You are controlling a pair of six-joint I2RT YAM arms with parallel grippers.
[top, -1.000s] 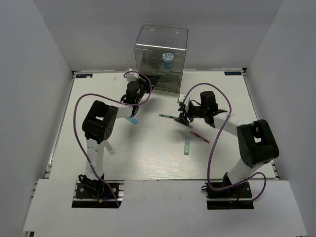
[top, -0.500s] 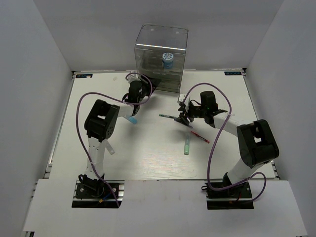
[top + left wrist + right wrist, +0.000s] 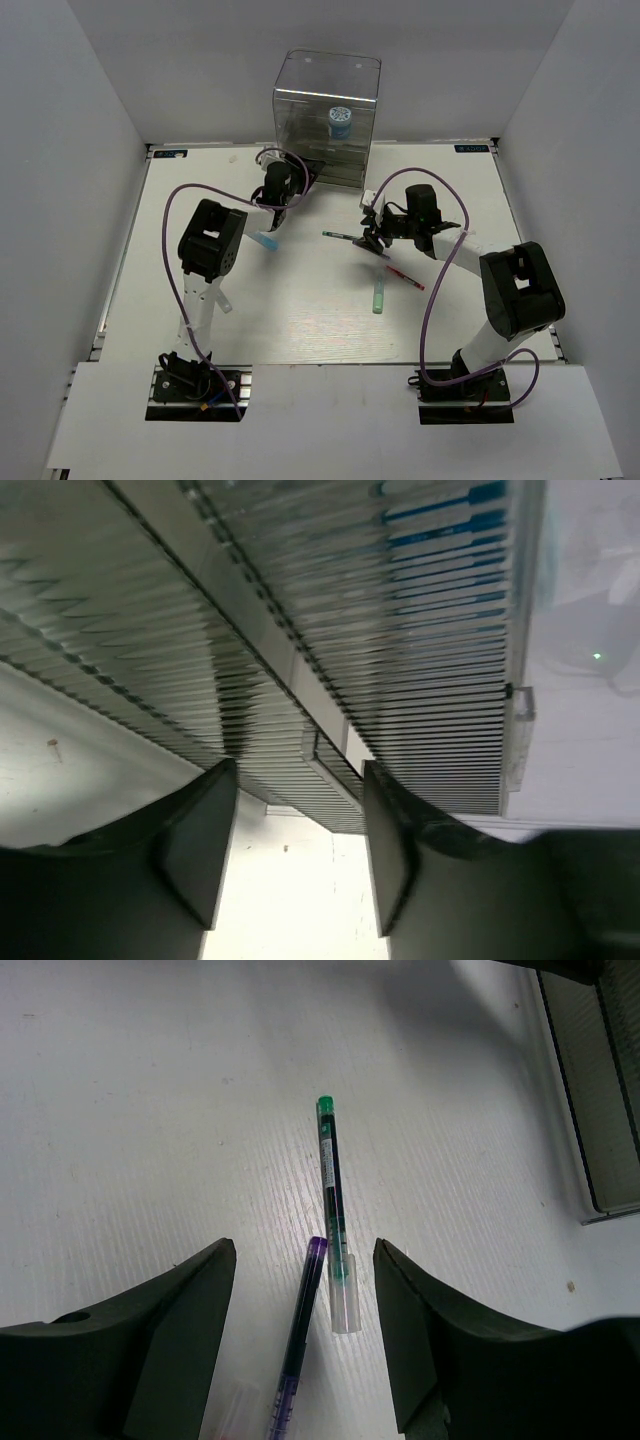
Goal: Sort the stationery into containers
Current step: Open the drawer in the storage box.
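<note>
Your pot (image 3: 340, 121) seems to sit in the box (image 3: 300, 100); pens (image 3: 333, 1200) and marker (image 3: 379, 295) lie unsorted, so most is left; left gripper (image 3: 297, 785) and right gripper (image 3: 305, 1260) gape, empty.

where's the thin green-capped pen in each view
Top external: green pen mid-table, ahead of the right arm.
Left wrist: not in it.
Right wrist: centre, seen between the fingers, beside a purple pen.
Shared: the drawer unit, top right in right wrist.
</note>
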